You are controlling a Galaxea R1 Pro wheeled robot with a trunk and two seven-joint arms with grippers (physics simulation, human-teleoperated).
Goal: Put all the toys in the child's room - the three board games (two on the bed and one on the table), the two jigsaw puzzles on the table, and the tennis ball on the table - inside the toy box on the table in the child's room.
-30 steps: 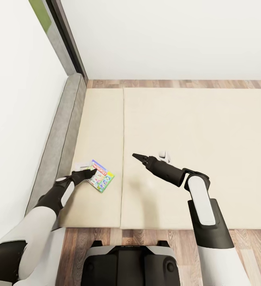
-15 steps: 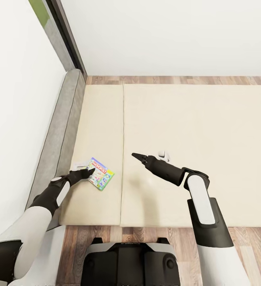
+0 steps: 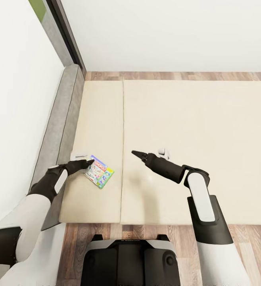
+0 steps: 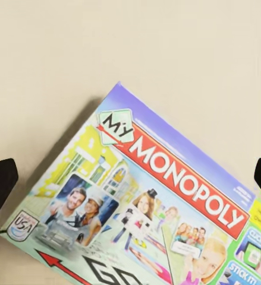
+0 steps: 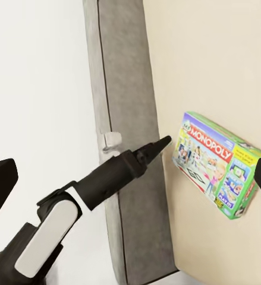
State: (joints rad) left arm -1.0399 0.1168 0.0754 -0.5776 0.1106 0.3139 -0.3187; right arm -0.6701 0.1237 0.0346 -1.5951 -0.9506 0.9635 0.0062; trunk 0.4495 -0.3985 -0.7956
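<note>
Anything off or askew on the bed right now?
Only mildly: the board game lies skewed to the bed's edges, near the left gripper. No damage visible; nothing else stands out.

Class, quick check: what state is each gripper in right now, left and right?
Left gripper: open, fingers spread either side of the My Monopoly box, holding nothing.
Right gripper: open, empty, above the bed.

A white-green board game [image 3: 100,174] with a red logo band lies on the plain beige bed [image 3: 194,119]
</note>
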